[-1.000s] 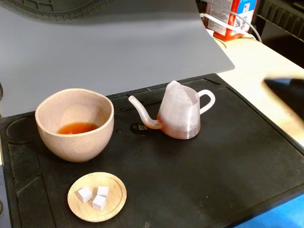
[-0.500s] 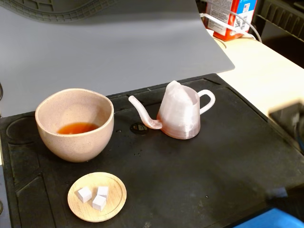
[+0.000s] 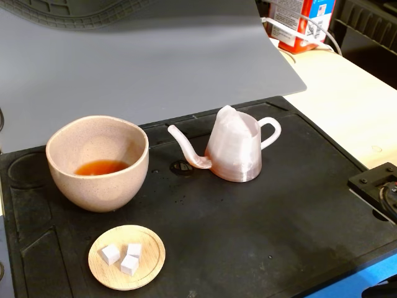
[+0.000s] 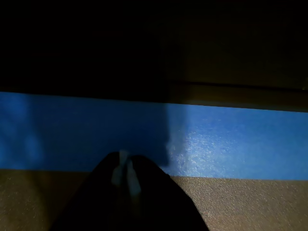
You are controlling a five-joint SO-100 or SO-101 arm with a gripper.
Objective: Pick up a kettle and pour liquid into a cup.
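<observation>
In the fixed view the cup [image 3: 97,162], holding reddish-brown liquid [image 3: 101,167], stands far left, well apart from the end effector [image 4: 124,174]. The kettle [image 3: 234,152] sits upright on the black mat [image 3: 273,223], spout toward the cup, untouched. In the wrist view the end effector looks pressed together, empty, low over the blue strip [image 4: 231,144]. Judged stage: pouring appears done, arm parked; otherwise the next move is reaching for the kettle's handle.

The hand [image 4: 124,174] in the wrist view is a dark, near-black tapering shape with two pale, whitish fingertips [image 4: 117,174] at its apex. In the fixed view, a black boxy arm part [image 3: 378,189] shows small screw holes.
</observation>
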